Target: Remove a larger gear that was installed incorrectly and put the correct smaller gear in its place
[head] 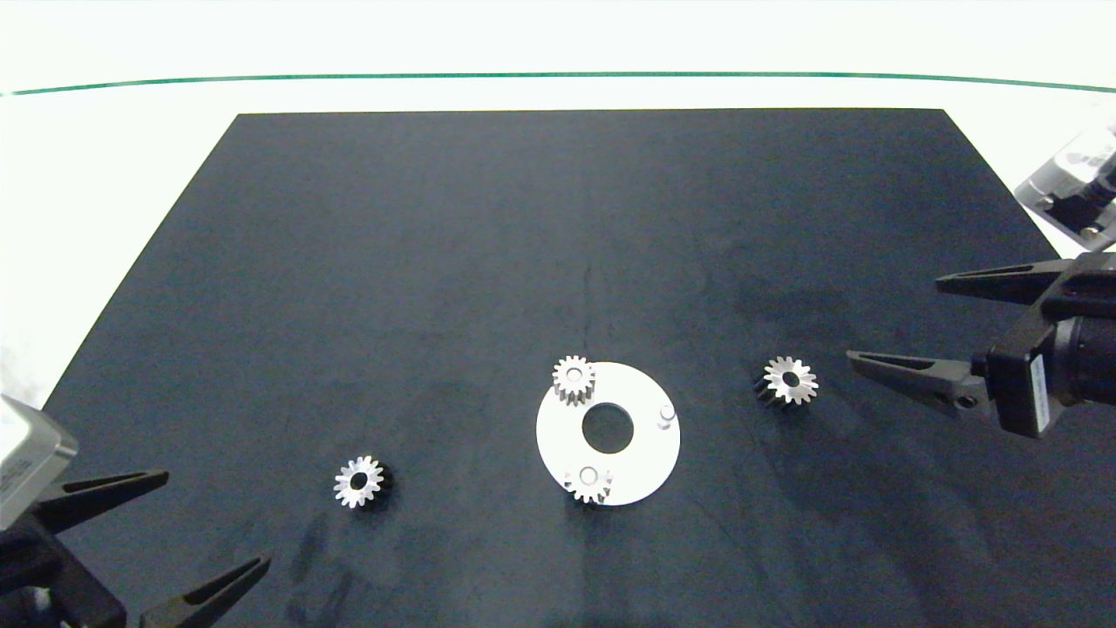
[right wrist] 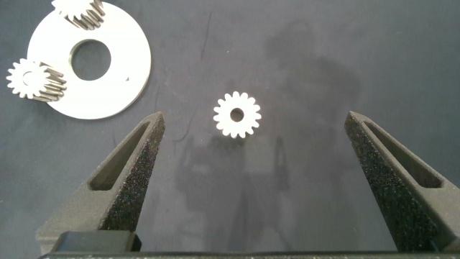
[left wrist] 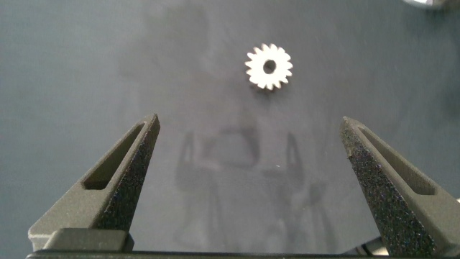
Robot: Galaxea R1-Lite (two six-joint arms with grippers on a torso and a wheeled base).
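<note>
Larger gear (head: pixel 790 380) flat on surface (head: pixel 488 244) just ahead of right gripper (head: pixel 898 321), fingers apart, clear of it, smaller gear (head: pixel 358 481) near left gripper (head: pixel 209 534), fingers apart, untouched.

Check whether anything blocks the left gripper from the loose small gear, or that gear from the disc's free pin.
Nothing visible does. Bare mat lies between the open left gripper and the small gear. Onward to the free pin, the straight path crosses the white disc between its two mounted gears.

Matt dark mat (head: pixel 523 218), silvery metal gears (head: pixel 791 380)
</note>
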